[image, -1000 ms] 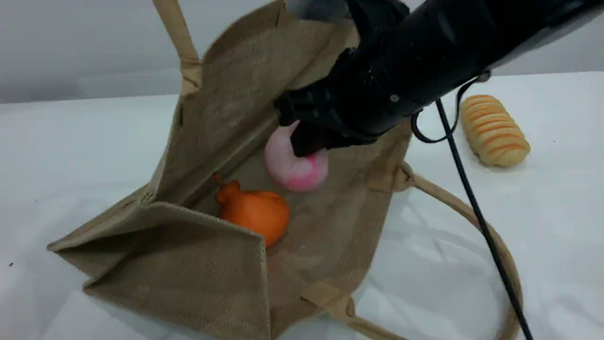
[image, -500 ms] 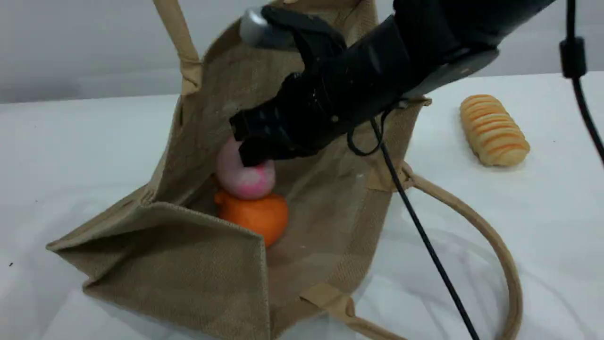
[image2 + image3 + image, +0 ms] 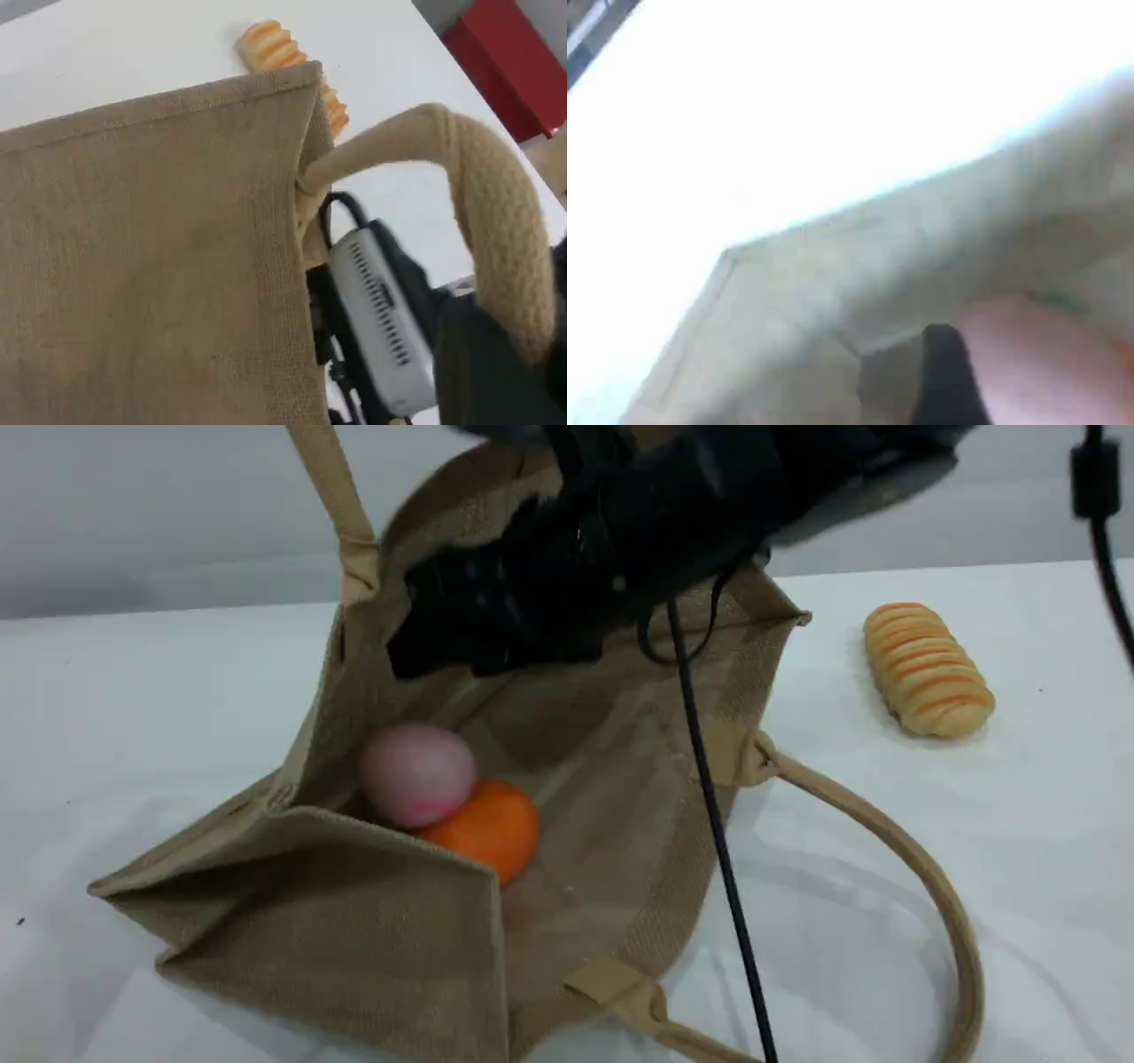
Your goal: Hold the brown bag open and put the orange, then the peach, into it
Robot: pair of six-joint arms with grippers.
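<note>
Peach (image 3: 416, 774): inside brown bag (image 3: 372, 921), touching orange (image 3: 485, 828). Right gripper (image 3: 443, 646) above, jaws spread, empty. Left jaws pinching handle (image 3: 496, 230). Advice: withdraw straight up, clear of rim.

Scene view looks down slantwise into the brown bag (image 3: 399, 921); both wrist views sit close against that same bag's cloth.

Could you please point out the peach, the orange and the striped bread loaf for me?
peach (image 3: 416, 773): scene view, middle of its pale pink top.
orange (image 3: 485, 829): scene view, its visible right half.
striped bread loaf (image 3: 927, 670): scene view, middle of its ridged top.
</note>
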